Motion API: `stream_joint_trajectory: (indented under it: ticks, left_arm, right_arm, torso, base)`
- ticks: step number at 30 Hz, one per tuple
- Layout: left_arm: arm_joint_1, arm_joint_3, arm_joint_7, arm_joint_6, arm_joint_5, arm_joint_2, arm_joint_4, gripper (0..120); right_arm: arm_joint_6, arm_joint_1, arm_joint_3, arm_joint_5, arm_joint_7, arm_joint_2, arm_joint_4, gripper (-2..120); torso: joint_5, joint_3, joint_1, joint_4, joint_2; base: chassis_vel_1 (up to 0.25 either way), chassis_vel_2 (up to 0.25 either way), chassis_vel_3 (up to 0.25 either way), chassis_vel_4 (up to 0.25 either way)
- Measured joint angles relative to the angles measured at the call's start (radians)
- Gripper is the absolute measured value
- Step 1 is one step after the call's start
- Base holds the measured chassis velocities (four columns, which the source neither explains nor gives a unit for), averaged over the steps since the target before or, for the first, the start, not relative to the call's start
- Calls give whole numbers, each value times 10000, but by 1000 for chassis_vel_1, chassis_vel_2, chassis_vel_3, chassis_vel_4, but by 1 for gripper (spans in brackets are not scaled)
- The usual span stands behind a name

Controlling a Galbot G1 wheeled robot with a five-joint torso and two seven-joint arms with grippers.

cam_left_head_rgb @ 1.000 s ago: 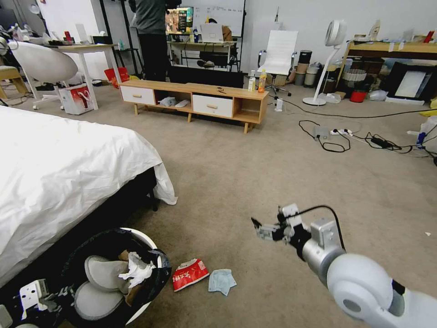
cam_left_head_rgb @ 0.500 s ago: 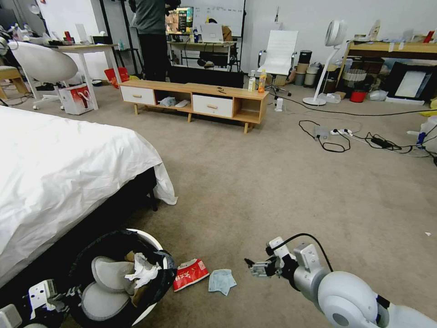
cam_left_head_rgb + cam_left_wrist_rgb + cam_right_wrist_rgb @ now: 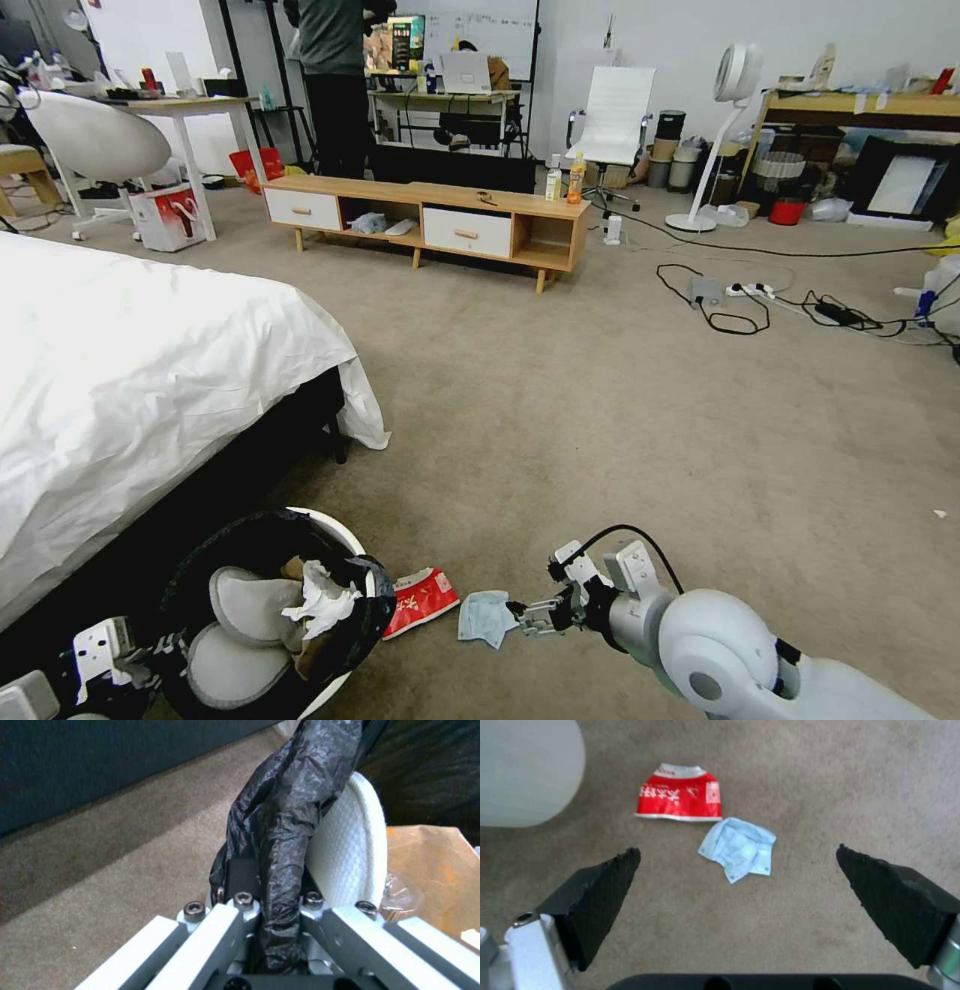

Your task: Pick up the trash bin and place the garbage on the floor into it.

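Meanwhile I'd lowered my right gripper (image 3: 520,617), jaws spread, toward but still well above the crumpled light-blue face mask (image 3: 486,616); my left gripper (image 3: 272,915) pinched the black-lined white plastic trash bin's (image 3: 335,530) rim.

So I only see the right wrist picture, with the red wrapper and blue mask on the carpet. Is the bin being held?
Observer: Yes. The left gripper is shut on the trash bin, pinching its black liner at the rim.
Operator: Is anything in it?
Observer: A white tissue wad lies on top, a brown paper bag beneath.
Operator: Where is my gripper?
Observer: The right gripper is open, still well above the face mask.
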Motion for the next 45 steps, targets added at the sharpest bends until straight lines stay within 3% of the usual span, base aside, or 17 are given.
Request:
stream_joint_trajectory:
  ticks: [14, 33, 45]
  left_arm:
    - [-46, -11, 20, 0, 12, -7, 192, 2]
    - [-163, -1, 45, 0, 9, 15, 440, 2]
    - [-180, 0, 35, 0, 31, -3, 485, 1]
  right_arm:
    - [58, 573, -396, -371, -233, 709, -1731, 100]
    - [872, 1737, -1526, -1035, -813, 2015, -4424, 100]
    - [1083, 1935, -1897, -1318, -1049, 2453, -5316, 100]
  torso:
    - [-2, 0, 0, 0, 0]
    - [-2, 0, 0, 0, 0]
    - [-2, 1, 0, 0, 0]
  base:
    - [0, 0, 0, 0]
    - [0, 0, 0, 0]
    - [0, 0, 0, 0]
